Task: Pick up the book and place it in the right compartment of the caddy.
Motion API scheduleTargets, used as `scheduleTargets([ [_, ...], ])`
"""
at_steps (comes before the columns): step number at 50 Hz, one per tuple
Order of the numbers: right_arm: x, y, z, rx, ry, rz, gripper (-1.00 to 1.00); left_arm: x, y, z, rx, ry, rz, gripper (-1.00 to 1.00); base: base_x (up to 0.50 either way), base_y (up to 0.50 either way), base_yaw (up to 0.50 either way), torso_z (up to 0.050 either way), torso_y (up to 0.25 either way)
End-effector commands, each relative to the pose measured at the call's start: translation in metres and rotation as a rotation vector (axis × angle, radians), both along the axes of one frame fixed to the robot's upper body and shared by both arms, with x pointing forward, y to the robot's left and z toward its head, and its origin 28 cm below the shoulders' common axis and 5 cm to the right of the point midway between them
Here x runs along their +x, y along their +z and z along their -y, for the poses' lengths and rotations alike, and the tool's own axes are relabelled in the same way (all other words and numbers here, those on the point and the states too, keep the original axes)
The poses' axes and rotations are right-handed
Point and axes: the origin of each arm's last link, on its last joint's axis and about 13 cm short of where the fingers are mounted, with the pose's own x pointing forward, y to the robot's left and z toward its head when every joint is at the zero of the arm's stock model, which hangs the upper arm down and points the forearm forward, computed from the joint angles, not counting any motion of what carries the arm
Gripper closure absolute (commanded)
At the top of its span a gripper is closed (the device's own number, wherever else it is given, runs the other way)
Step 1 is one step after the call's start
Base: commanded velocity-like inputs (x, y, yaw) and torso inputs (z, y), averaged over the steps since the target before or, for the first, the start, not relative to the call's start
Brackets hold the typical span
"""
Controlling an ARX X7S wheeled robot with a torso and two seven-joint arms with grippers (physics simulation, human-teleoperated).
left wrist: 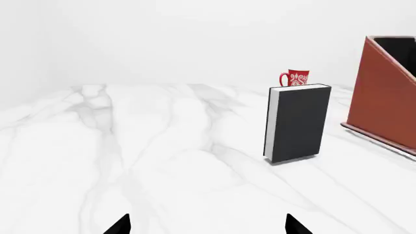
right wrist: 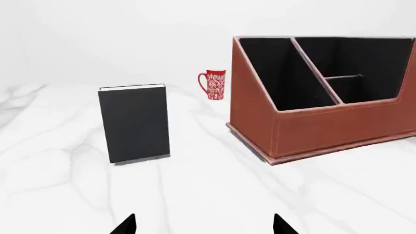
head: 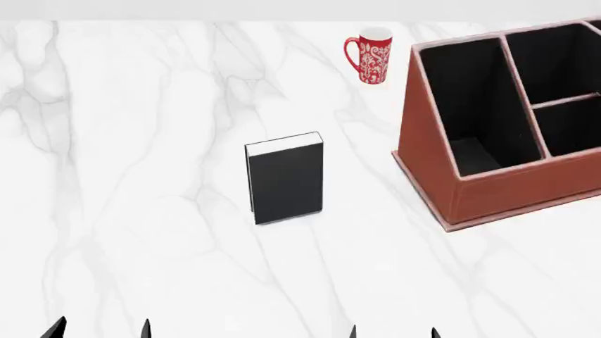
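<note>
The black book (head: pixel 286 179) stands upright on the white marble table, mid-table; it also shows in the left wrist view (left wrist: pixel 298 122) and the right wrist view (right wrist: pixel 135 123). The reddish-brown caddy (head: pixel 427 151) with black-lined compartments stands to its right, also seen in the right wrist view (right wrist: pixel 312 127) and partly in the left wrist view (left wrist: pixel 382 100). My left gripper (head: pixel 100 330) is open and empty at the near edge, well short of the book; its tips show in its wrist view (left wrist: pixel 206 225). My right gripper (head: pixel 393 332) is open and empty too, as its wrist view shows (right wrist: pixel 202 225).
A red-and-white patterned mug (head: pixel 371 55) stands at the back of the table, behind the book and left of the caddy; it shows in the left wrist view (left wrist: pixel 295 78) and the right wrist view (right wrist: pixel 214 84). The marble table (head: pixel 141 176) stretches to the left.
</note>
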Motion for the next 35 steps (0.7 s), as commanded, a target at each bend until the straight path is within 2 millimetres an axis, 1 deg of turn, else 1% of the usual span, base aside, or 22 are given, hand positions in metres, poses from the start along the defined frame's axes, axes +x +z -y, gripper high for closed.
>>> scheduleTargets([
  [1,0.0010,-0.0003,-0.0007,-0.001,-0.006,-0.023,-1.00,-0.0002,-0.0001,0.0016,-0.009,-0.021,0.003,-1.00,0.00,0.00,0.00,0.000,0.000],
  [4,0.0018,-0.0005,-0.0004,-0.012,0.002,-0.035,-1.00,-0.0011,0.0012,0.0009,-0.024,-0.033,0.013,-1.00,0.00,0.00,0.00,0.000,0.000],
  [5,0.0013,-0.0005,-0.0010,-0.013,0.011,-0.037,-1.00,-0.0013,0.0028,0.0007,-0.059,-0.046,0.025,-1.00,0.00,0.00,0.00,0.000,0.000],
  [9,0.0000,-0.0006,-0.0025,-0.038,0.008,-0.019,-1.00,-0.0004,0.0014,0.0006,-0.043,-0.041,0.016,-1.00,0.00,0.00,0.00,0.000,0.000],
  [13,-0.0007,0.0037,-0.0022,-0.025,0.036,-0.036,-1.00,-0.0002,-0.0004,-0.0001,-0.037,-0.038,0.013,-1.00,0.00,0.00,0.00,0.000,0.000],
  [14,-0.0015,0.0015,-0.0028,-0.024,0.047,-0.037,-1.00,-0.0004,-0.0007,0.0000,-0.034,-0.037,0.010,-1.00,0.00,-0.50,0.00,0.000,0.000],
  [16,-0.0018,0.0048,-0.0028,-0.029,0.046,-0.039,-1.00,-0.0002,-0.0002,0.0003,-0.035,-0.040,0.009,-1.00,0.00,-0.50,0.00,0.000,0.000],
  [18,-0.0016,0.0025,-0.0032,-0.037,0.047,-0.041,-1.00,0.0000,-0.0004,0.0003,-0.035,-0.040,0.010,-1.00,0.00,-0.50,0.00,0.000,0.000],
  [20,-0.0016,0.0049,-0.0030,-0.043,0.041,-0.042,-1.00,-0.0002,0.0005,0.0004,-0.034,-0.041,0.011,-1.00,0.00,-0.50,0.00,0.000,0.000],
  [21,-0.0015,0.0020,-0.0030,-0.044,0.045,-0.046,-1.00,-0.0004,0.0000,0.0007,-0.034,-0.042,0.010,-1.00,0.00,-0.50,0.00,0.000,0.000],
  [26,-0.0028,0.0063,-0.0037,-0.045,0.052,-0.042,-1.00,0.0001,-0.0001,0.0021,-0.023,-0.051,0.006,-1.00,0.00,-0.50,0.00,0.000,0.000],
  [31,-0.0021,0.0032,-0.0039,-0.052,0.054,-0.042,-1.00,0.0000,0.0002,0.0020,-0.023,-0.051,0.007,-1.00,0.00,-0.50,0.00,0.000,0.000],
  [35,-0.0019,0.0052,-0.0038,-0.052,0.055,-0.044,-1.00,-0.0001,0.0004,0.0022,-0.024,-0.053,0.007,-1.00,0.00,-0.50,0.00,0.000,0.000],
])
